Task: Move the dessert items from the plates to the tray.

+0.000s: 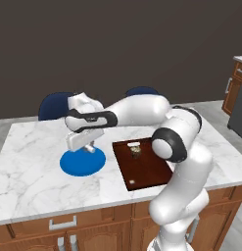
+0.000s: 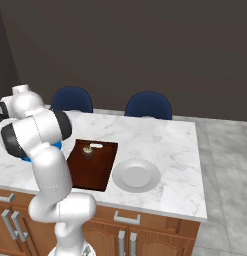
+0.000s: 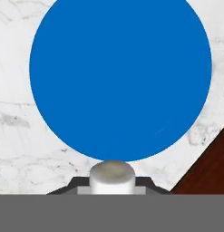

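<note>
Pincer (image 3: 111, 192): pressed in on the marshmallow (image 3: 111, 176), which sits between the two dark tips at the bottom of the hand view, one tip on each side of it.
Marshmallow: small white cylinder with a greyish end, lying on its side in the grip, seen in front of the near edge of the blue plate (image 3: 120, 74); whether it touches the plate I cannot tell.
Pincer place: in the left base view the hand hangs over the blue plate (image 1: 83, 163), pointing down; the tips themselves are too small there to make out.
Blue plate: flat and round, on the marble table (image 1: 29, 157), just left of the tray (image 1: 142, 164) in the left base view and apart from it; its face is bare blue in the hand view.
Tray: dark brown, rectangular, low rim, lying near the table's front edge; one corner shows at the lower right of the hand view.
Cupcake (image 1: 135, 148): tiny, brown with a pale top, standing on the tray near its far end; it shows in the right base view too (image 2: 87, 151).
White plate (image 2: 136, 175): pale, round, on the table just right of the tray in the right base view, nearly touching its edge.
Chairs (image 2: 148, 105): two dark blue ones behind the table's far side.
</note>
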{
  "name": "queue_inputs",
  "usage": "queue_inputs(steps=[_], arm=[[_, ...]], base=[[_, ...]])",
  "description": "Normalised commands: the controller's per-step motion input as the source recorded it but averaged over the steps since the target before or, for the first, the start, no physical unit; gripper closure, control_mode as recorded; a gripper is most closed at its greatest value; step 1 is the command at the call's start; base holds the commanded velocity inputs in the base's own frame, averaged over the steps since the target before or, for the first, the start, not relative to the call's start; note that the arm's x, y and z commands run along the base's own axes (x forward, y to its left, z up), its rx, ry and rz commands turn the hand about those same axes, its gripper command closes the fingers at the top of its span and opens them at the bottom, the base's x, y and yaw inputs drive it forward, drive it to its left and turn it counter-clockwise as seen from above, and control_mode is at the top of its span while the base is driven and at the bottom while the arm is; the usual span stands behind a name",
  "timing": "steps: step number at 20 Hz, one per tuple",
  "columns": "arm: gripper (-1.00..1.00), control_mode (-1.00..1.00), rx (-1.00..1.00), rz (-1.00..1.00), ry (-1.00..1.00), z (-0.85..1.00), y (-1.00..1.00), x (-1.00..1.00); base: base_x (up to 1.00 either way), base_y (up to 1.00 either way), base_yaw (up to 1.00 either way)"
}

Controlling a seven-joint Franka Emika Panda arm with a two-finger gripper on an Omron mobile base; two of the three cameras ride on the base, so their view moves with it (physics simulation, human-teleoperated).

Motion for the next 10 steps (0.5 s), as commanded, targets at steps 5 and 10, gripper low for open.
queue_inputs(steps=[5, 10], arm=[[1.0, -1.0, 0.0, 0.0, -0.04, 0.27, -0.65, -0.39], [1.0, -1.0, 0.0, 0.0, -0.04, 0.19, -0.73, -0.02]], base=[[0.0, 0.0, 0.0], [0.0, 0.0, 0.0]])
